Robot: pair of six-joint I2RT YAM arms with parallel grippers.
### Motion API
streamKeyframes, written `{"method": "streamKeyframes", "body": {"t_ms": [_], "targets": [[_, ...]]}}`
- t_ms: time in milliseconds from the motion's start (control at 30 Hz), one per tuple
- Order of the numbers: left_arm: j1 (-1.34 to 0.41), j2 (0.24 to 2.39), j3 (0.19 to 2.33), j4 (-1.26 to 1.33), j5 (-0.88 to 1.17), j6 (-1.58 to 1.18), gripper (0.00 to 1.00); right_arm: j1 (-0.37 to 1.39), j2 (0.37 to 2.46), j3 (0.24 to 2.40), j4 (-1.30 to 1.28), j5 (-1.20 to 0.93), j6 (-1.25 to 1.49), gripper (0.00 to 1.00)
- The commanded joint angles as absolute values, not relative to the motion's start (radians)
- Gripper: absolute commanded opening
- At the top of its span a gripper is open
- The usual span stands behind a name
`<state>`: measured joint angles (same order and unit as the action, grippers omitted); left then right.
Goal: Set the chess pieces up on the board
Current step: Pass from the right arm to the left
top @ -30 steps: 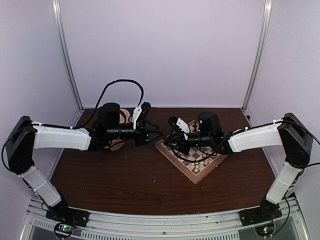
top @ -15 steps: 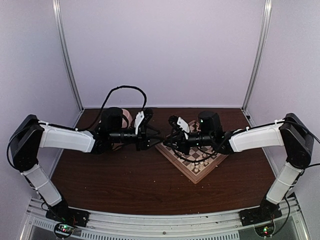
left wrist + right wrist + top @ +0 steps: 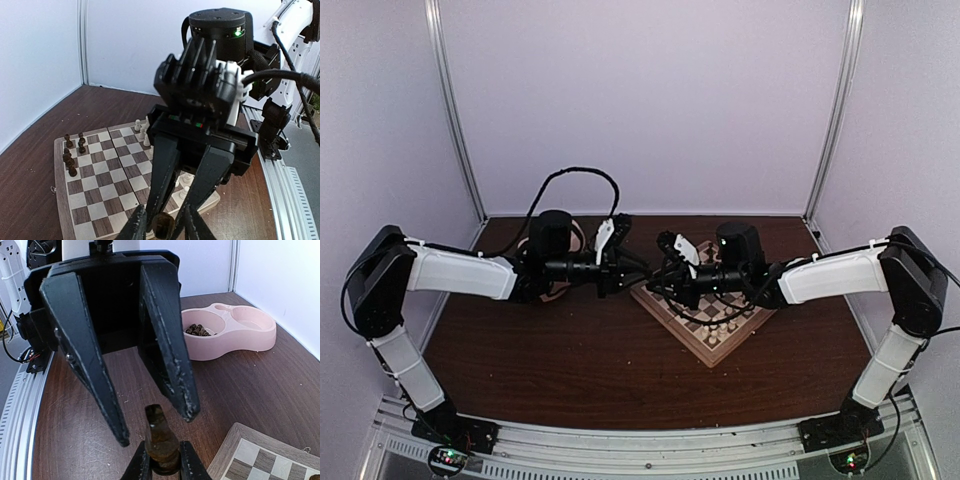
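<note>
A dark piece [image 3: 161,442] is being held by its base in the closed fingers of the right end effector [image 3: 169,217]. It is being kept in the air just off the left corner of the board [image 3: 100,195]. Its long axis is being kept in line with the right fingers, so its head is being pointed straight at the left end effector [image 3: 156,430].

The left end effector is being presented nose to nose with the right one. Its fingers are being held narrowly apart, one on each side of the head. In the right wrist view a gap is being left on both sides, so no contact with the piece is being shown.

A handover is being judged as the step in hand. The left fingers are being lined up to close across the piece's axis, and only its upper part is being bracketed. That grip is being judged short, and a tilt of the piece is being risked if the right fingers are opened too soon.

Other dark pieces [image 3: 70,155] are being shown along one edge of the board, and pale pieces [image 3: 142,132] near its far corner. More dark ones are being kept in the bowl [image 3: 250,340] on the tabletop [image 3: 250,390], well apart behind the left end effector.
</note>
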<state>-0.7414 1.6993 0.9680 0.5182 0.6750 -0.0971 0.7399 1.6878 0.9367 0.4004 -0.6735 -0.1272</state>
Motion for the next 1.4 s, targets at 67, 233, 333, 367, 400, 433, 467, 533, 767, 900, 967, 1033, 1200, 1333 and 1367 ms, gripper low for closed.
{"method": "streamKeyframes", "body": {"t_ms": [67,233,333,367,400,433,467,533,767,900,967,1033,1200,1333,1367], "targets": [[-0.742,1.718,1.002,0.507,0.695,-0.093,0.30,0.736,1.653,0.945,0.419,-0.680,-0.125,0.00],[-0.742,1.726,1.010,0.505,0.709,-0.092,0.08,0.736,1.652,0.945,0.420,-0.677,-0.125,0.02],[-0.742,1.727,1.012,0.505,0.701,-0.090,0.01,0.736,1.651,0.942,0.421,-0.665,-0.126,0.10],[-0.742,1.727,1.013,0.504,0.694,-0.089,0.00,0.735,1.649,0.940,0.421,-0.654,-0.125,0.14],[-0.742,1.728,1.014,0.502,0.684,-0.085,0.00,0.736,1.645,0.935,0.422,-0.631,-0.125,0.20],[-0.742,1.730,1.016,0.497,0.669,-0.083,0.00,0.736,1.640,0.929,0.428,-0.604,-0.125,0.29],[-0.742,1.734,1.021,0.488,0.651,-0.080,0.00,0.735,1.632,0.917,0.440,-0.579,-0.126,0.36],[-0.742,1.750,1.046,0.440,0.615,-0.067,0.00,0.733,1.615,0.887,0.473,-0.530,-0.128,0.46],[-0.742,1.869,1.161,0.255,0.523,-0.031,0.00,0.729,1.570,0.818,0.534,-0.346,-0.116,0.60],[-0.744,1.939,1.183,0.265,0.503,-0.039,0.00,0.720,1.543,0.764,0.597,-0.226,-0.100,0.63],[-0.744,1.975,1.208,0.261,0.513,-0.038,0.00,0.718,1.531,0.745,0.616,-0.150,-0.088,0.64],[-0.747,2.010,1.236,0.253,0.519,-0.038,0.00,0.717,1.529,0.744,0.600,-0.035,-0.074,0.65],[-0.752,2.078,1.297,0.224,0.511,-0.030,0.00,0.681,1.540,0.735,0.578,0.097,-0.016,0.66],[-0.761,2.108,1.327,0.199,0.493,-0.010,0.00,0.661,1.541,0.726,0.584,0.090,0.000,0.66],[-0.763,2.112,1.331,0.198,0.487,-0.010,0.00,0.659,1.543,0.726,0.584,0.088,0.000,0.66]]}}
